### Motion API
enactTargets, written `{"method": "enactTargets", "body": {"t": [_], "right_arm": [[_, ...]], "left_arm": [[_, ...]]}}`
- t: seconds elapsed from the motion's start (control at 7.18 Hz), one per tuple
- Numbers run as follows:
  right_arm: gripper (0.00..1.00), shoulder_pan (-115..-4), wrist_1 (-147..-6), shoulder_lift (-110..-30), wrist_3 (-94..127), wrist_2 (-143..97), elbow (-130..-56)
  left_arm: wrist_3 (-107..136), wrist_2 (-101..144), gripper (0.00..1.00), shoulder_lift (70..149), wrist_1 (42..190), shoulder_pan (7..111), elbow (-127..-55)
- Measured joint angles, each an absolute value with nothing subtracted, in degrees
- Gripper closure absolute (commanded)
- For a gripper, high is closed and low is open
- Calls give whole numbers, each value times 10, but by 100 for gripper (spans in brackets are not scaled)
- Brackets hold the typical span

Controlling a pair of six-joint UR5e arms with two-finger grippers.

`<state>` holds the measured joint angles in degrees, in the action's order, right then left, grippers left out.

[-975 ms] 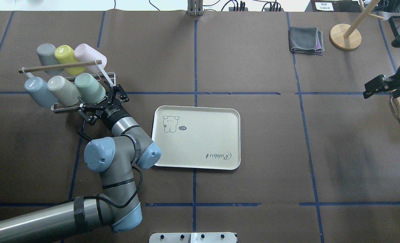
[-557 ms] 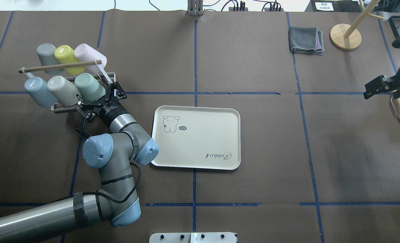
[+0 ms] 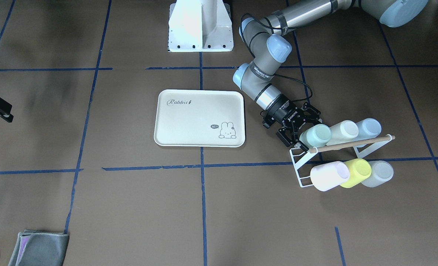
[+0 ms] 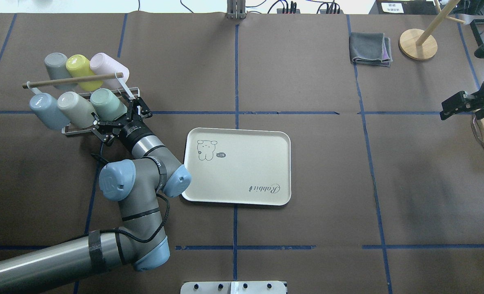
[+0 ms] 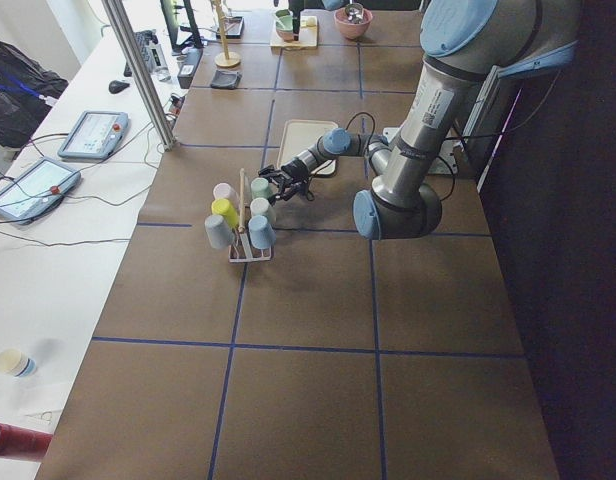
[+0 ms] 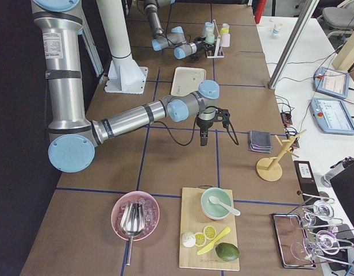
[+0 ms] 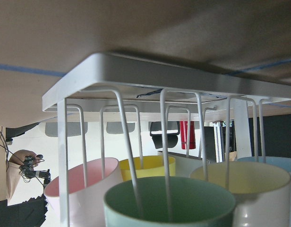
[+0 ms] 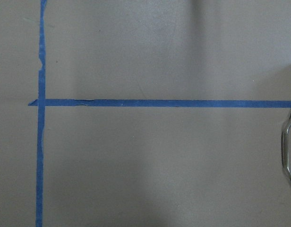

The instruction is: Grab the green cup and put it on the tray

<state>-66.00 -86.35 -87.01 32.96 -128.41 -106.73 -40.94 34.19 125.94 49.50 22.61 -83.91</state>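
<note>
At the rack (image 4: pixel 78 130), left fingers (image 4: pixel 139 107) stand apart either side of the green cup (image 4: pixel 106 104) — right fingers (image 4: pixel 448 108), away from the rack, cannot tell.

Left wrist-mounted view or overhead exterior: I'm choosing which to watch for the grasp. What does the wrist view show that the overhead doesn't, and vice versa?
Only the left wrist-mounted view looks into the green cup, darker inside, a wire of the rack entering its mouth, plus a person's hand. Only the overhead exterior shows the tray, no cup on it, and the left gripper open at the cup's mouth end. Both show the green cup on the rack beside the cream cup.
</note>
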Motion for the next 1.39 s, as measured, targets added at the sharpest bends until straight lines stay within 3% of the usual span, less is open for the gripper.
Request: {"method": "enactTargets", "body": {"t": [0.14, 0.28, 0.42, 0.7, 1.39], "right_arm": [[0, -660, -863, -870, 330, -1284, -1068], [0, -660, -864, -870, 330, -1285, -1069], [0, -660, -864, -870, 330, -1285, -1069], [0, -660, -864, -870, 331, -1284, -1068], [0, -660, -864, -870, 341, -1285, -1068]], "left_arm": [[-409, 342, 30, 1259, 495, 227, -840], [-409, 342, 47, 1259, 496, 227, -841], [-407, 342, 57, 1259, 496, 228, -842], [-402, 342, 64, 1259, 496, 228, -843], [-407, 340, 64, 1256, 490, 240, -866]]}}
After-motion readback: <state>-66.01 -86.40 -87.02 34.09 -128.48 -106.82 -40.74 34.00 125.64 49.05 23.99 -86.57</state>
